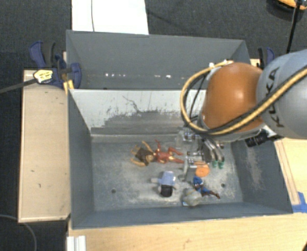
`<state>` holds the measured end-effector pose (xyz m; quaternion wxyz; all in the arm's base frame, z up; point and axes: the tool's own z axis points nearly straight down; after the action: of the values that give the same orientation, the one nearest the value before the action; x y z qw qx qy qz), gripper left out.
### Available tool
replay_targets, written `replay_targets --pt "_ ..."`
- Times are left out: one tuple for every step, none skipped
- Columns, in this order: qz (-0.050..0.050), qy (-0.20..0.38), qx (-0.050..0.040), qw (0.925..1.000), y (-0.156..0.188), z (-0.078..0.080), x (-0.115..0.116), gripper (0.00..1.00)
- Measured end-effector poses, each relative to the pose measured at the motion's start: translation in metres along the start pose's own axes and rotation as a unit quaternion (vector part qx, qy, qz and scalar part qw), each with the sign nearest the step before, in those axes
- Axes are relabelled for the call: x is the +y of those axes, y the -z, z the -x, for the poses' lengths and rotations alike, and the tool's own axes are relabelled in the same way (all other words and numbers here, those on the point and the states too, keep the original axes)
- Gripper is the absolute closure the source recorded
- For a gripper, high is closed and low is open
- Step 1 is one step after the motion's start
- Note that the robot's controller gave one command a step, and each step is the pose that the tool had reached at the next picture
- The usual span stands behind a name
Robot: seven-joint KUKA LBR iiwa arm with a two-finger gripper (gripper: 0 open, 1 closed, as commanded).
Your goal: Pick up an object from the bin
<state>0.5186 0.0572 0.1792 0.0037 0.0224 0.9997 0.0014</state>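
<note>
A grey metal bin (117,114) is seen from above, with sloped walls and a flat, scuffed floor. A grey robot arm (294,103) reaches in from the right, its wrist capped by a rounded orange cover (232,98) ringed with cables. The metal jaws hang low over the right-hand middle of the floor. Whether they are apart or together cannot be told, and nothing can be made out between them.

A small rounded orange piece (202,169) lies just below the jaws, towards the near wall, and seems almost to touch them. It is judged the likeliest thing to be picked. It looks nearly round, so no long axis can be read. Just beyond it, nearer the front wall, lie a small blue piece (197,182) and a grey lump (191,198), close together. A tiny green bit (219,164) sits just to the right.

To the left of the jaws a thin red-orange toy figure (169,154) is stretched roughly left to right, with a brown-and-tan toy figure (142,155) beside it. A pale blue-and-white block with a black end (166,181) lies apart, nearer the front.

The bin floor to the far left and far right is bare, and all walls are well apart from the orange piece. The crowding is on its near side and to its left and right.
</note>
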Motion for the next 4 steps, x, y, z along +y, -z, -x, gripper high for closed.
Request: replay_targets --pt "-0.002 -0.014 0.0058 0.9999 -0.025 -0.007 -0.013 0.00" --pt "0.000 -0.058 0.0016 0.9983 -0.025 -0.010 0.007 0.00" --pt "0.000 -0.076 -0.0005 0.9971 -0.069 0.014 0.028 0.00" --pt "-0.001 -0.079 0.0051 0.9968 -0.097 0.021 0.035 0.00"
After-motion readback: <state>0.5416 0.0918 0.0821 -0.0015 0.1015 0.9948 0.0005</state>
